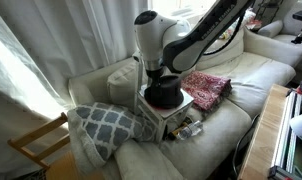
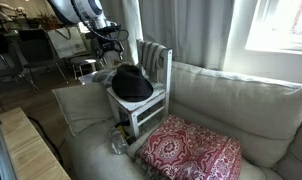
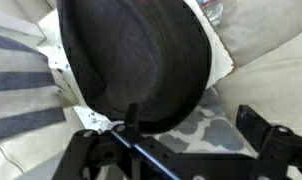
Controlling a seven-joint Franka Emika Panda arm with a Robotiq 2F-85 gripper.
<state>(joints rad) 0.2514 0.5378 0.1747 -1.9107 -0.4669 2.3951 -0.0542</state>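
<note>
Wrist view: claw (image 3: 176, 150) spread, lower frame; hat (image 3: 136, 65) fills centre. In an ext. view: chair (image 2: 156, 62) under hat, cushion (image 2: 191, 150) lower right. In an ext. view: pillow (image 1: 106, 125) lower left; arm (image 1: 196, 40) partly masks hat.

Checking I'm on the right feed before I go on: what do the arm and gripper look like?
The arm has smooth, rounded white housings joined by darker links. The gripper is black and boxy; in the wrist view its jaws are angular black bars. Dark cabling hangs beside the wrist. No markings are legible.
</note>
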